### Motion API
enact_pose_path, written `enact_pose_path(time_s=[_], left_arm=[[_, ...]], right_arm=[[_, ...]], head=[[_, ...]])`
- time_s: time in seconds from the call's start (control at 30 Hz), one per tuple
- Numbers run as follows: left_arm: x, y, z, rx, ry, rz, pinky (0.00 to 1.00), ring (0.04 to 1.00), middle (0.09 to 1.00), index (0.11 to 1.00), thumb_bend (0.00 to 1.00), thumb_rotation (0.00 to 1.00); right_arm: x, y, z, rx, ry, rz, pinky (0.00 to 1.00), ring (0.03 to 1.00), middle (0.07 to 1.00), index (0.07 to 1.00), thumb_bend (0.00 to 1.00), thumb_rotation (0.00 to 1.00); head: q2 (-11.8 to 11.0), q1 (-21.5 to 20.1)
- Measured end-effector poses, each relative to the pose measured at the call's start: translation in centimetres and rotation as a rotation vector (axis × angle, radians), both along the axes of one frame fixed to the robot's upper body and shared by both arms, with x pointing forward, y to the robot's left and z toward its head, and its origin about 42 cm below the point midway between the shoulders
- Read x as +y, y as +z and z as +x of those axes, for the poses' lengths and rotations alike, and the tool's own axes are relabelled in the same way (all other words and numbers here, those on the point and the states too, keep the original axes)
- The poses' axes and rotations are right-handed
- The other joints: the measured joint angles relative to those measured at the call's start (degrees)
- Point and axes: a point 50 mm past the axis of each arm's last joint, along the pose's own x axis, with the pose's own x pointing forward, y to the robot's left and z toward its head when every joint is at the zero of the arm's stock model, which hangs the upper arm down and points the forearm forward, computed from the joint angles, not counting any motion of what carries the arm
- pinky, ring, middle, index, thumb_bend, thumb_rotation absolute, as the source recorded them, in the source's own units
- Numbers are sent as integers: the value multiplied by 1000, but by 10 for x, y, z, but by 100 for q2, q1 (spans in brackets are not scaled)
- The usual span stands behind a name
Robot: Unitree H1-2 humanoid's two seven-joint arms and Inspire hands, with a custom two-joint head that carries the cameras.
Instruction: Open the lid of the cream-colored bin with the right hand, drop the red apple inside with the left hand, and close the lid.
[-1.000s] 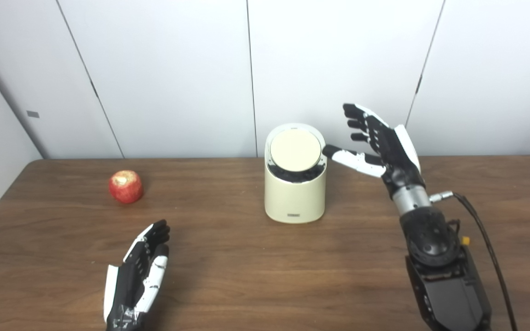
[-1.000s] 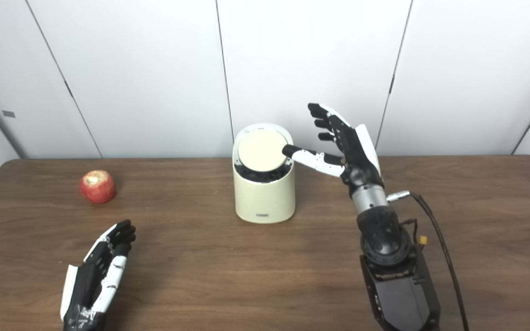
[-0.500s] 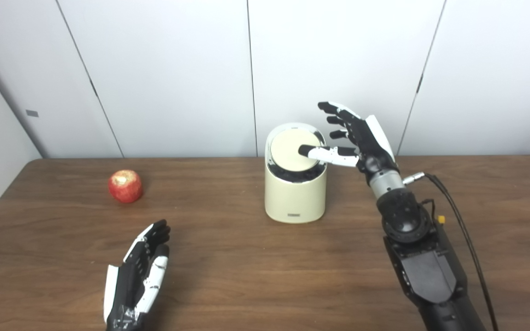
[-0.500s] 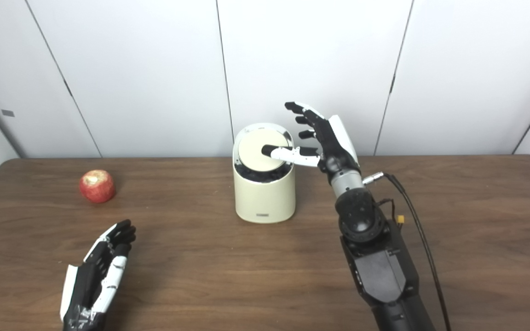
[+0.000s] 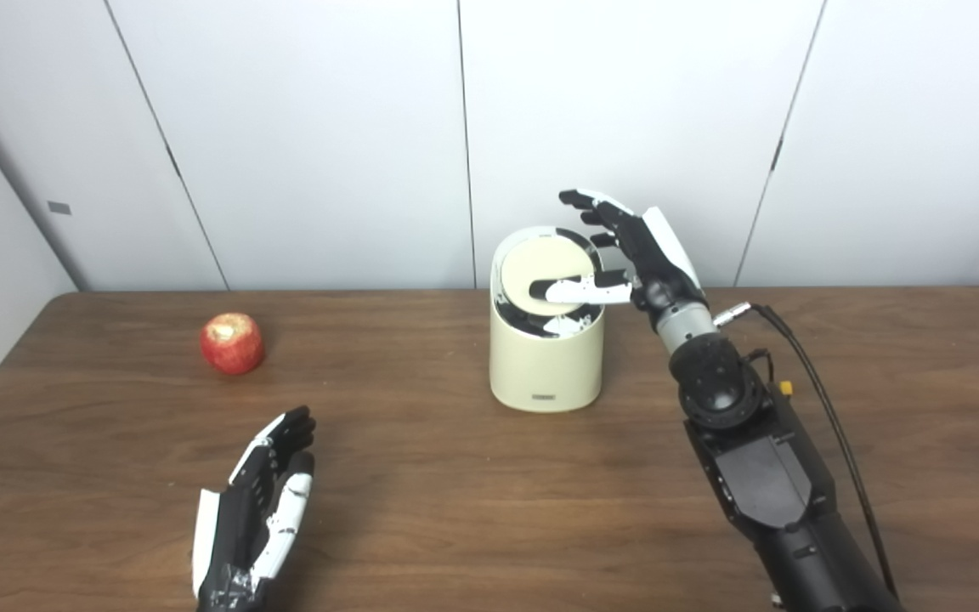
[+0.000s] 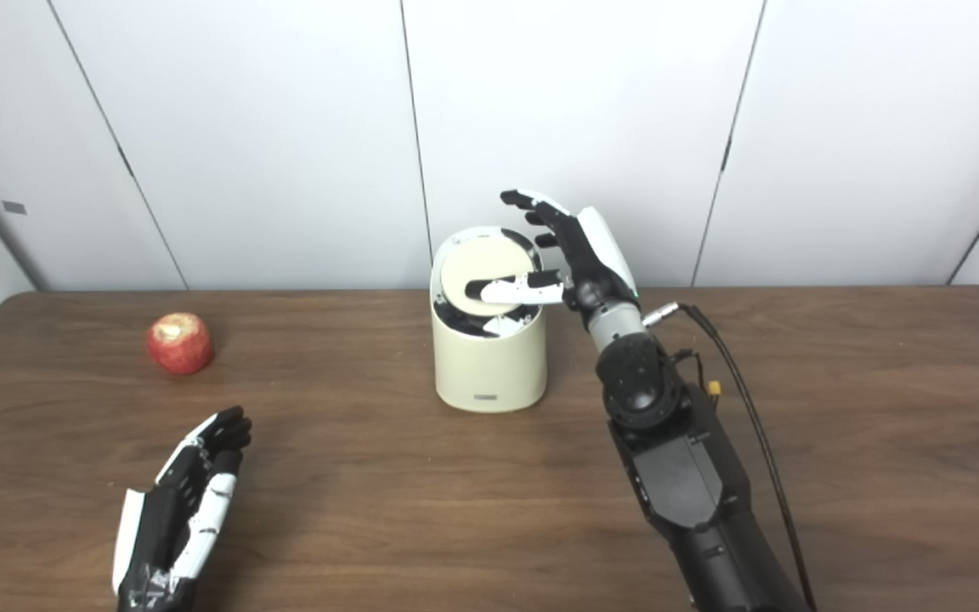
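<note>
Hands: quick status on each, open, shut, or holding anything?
Left hand: open, empty, low over the table.
Right hand: open, holding nothing, thumb on the bin lid.

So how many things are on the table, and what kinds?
Red apple: 1
Cream bin with a round lid: 1
Robot hands: 2, the left robot hand and the right robot hand
Total: 4
</note>
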Motion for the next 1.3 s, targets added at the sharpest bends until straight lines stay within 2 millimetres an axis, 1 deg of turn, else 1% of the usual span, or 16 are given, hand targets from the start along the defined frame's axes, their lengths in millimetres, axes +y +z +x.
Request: enact_pose_path(time_s=[0.13, 0.27, 0.4, 0.53, 0.67, 0.73, 0.8, 0.93, 1.17, 1.23, 1.3], left_arm=[[0, 0, 0, 1, 1, 0, 828, 817, 824, 839, 445, 696], [0, 0, 0, 1, 1, 0, 824, 815, 822, 839, 444, 702], [0, 0, 0, 1, 1, 0, 826, 818, 823, 839, 441, 690], [0, 0, 0, 0, 1, -1, 830, 822, 824, 836, 447, 701], [1, 0, 0, 0, 2, -2, 828, 817, 823, 840, 454, 712], [1, 0, 0, 1, 2, -2, 826, 817, 822, 842, 449, 707], [1, 0, 0, 0, 1, -9, 829, 819, 824, 840, 447, 686], [2, 0, 0, -2, 3, -19, 821, 816, 820, 837, 451, 685], [2, 0, 0, -2, 5, -19, 832, 815, 819, 837, 433, 692], [2, 0, 0, -2, 5, -19, 834, 818, 819, 840, 436, 695], [2, 0, 0, -2, 5, -20, 827, 813, 817, 839, 442, 696]], right_arm=[[-5, 0, 1, 0, -7, -16, 771, 864, 878, 817, 884, 202], [-7, -2, 2, 3, -11, -34, 762, 855, 875, 815, 879, 202], [-7, -4, 2, -8, -7, -48, 768, 850, 870, 810, 879, 183], [-6, -2, 2, -28, -2, -58, 768, 849, 866, 805, 896, 165], [-5, -1, 2, -48, 5, -72, 773, 848, 864, 804, 891, 145], [-3, 1, 0, -77, 8, -112, 779, 845, 856, 806, 894, 153], [-1, 4, -2, -116, 14, -170, 788, 847, 849, 806, 911, 109], [5, 8, -6, -173, 24, -253, 803, 862, 857, 819, 928, 79], [9, 21, -8, -254, 57, -406, 786, 864, 869, 838, 959, 8], [9, 23, -8, -266, 61, -427, 789, 865, 872, 840, 963, 1], [9, 24, -8, -270, 65, -433, 793, 866, 870, 837, 945, 39]], head=[[9, 0], [9, 0], [17, 0], [26, 0], [44, -9], [44, -9], [61, 9], [70, -9], [79, -18], [88, -44], [88, -44]])
